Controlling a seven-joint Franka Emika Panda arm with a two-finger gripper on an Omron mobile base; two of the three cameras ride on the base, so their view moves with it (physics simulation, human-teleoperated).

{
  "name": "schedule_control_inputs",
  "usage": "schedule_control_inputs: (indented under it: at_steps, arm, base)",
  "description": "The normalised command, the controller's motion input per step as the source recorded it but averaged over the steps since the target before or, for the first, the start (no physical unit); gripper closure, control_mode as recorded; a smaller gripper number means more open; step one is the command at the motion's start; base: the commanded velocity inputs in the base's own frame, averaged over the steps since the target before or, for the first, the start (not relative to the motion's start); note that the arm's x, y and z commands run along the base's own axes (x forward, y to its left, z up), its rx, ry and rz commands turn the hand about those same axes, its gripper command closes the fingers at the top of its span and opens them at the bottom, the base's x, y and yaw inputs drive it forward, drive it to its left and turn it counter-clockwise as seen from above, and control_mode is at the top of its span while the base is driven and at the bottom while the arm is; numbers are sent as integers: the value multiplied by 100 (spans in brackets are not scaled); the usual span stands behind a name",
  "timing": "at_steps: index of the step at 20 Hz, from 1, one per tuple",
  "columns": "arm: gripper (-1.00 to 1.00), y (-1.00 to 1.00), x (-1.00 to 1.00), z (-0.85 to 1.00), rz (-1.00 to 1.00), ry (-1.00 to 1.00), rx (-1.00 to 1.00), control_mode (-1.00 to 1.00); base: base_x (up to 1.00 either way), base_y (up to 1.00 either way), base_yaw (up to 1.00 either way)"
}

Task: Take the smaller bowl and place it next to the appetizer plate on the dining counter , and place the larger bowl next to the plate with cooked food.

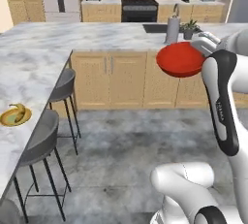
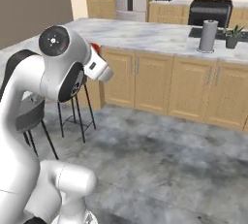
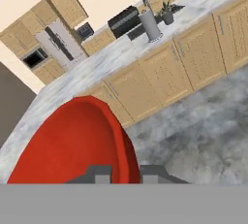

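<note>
Glossy plain red, the smaller bowl (image 1: 180,59) sits right at the pincer (image 3: 125,173), whose tips read dark grey. Behind it the cabinets (image 1: 110,79) glow honey-tan under white-grey veined marble. Well off to the pincer's side, the dining counter (image 1: 29,72) shows the same pale marbling, carrying the yellow-rimmed appetizer plate (image 1: 15,115), greenish centre, yellow-brown pieces. The stools (image 1: 46,138) are grey on black legs.

The white arm (image 1: 220,97) rises with its elbow bent, hand held high, jaws clamped on the red bowl's rim.
</note>
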Motion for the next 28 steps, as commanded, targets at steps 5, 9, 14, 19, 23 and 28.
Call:
schedule_control_inputs:
  at_steps: [5, 9, 14, 19, 23, 28]
  arm:
    - [100, 0, 0, 0, 0, 0, 0, 100]
    - [100, 0, 0, 0, 0, 0, 0, 100]
    - [100, 0, 0, 0, 0, 0, 0, 100]
    - [100, 0, 0, 0, 0, 0, 0, 100]
    - [100, 0, 0, 0, 0, 0, 0, 100]
    - [100, 0, 0, 0, 0, 0, 0, 100]
  base:
    - [100, -56, 28]
    - [100, -47, 30]
    - [100, -5, 45]
    - [92, 4, 58]
    - [62, 23, 69]
    - [59, 30, 72]
